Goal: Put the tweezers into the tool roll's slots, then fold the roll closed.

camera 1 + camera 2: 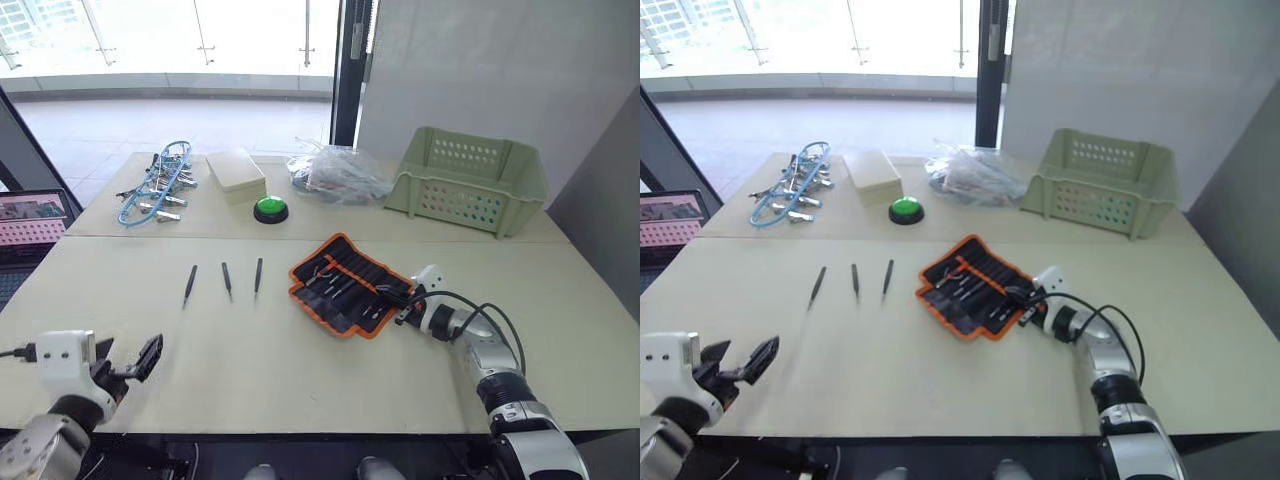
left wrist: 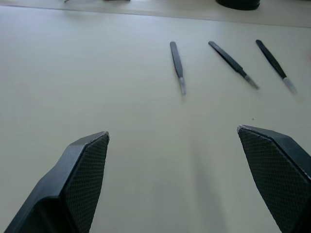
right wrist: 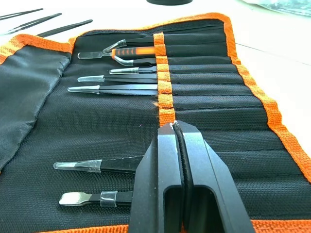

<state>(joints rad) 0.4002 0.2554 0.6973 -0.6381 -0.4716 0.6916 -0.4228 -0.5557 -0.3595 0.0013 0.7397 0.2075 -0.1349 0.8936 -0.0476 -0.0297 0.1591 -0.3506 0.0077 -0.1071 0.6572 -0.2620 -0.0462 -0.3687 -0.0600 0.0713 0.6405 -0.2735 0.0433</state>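
Three loose tweezers lie side by side on the counter, between the left arm's side and the open roll. Their long axes run roughly parallel, pointing away from the robot toward the far edge, with the outer two splayed slightly. In the left wrist view their pale tips face the camera. The roll lies unfolded just right of them, set at a slant, with several tools already seated in its slots.

The left end effector hovers near the front edge of the counter, fingers spread wide and empty. The tweezers lie ahead of it and a little to its right, well apart from it. The right end effector rests over the near edge of the roll with its fingers pressed together, nothing visible between them.

Judged from position, the left arm has the clearer line to the loose tweezers: a forward reach, with the wrist turned so the fingers close across a tweezer's thin width rather than along its length.
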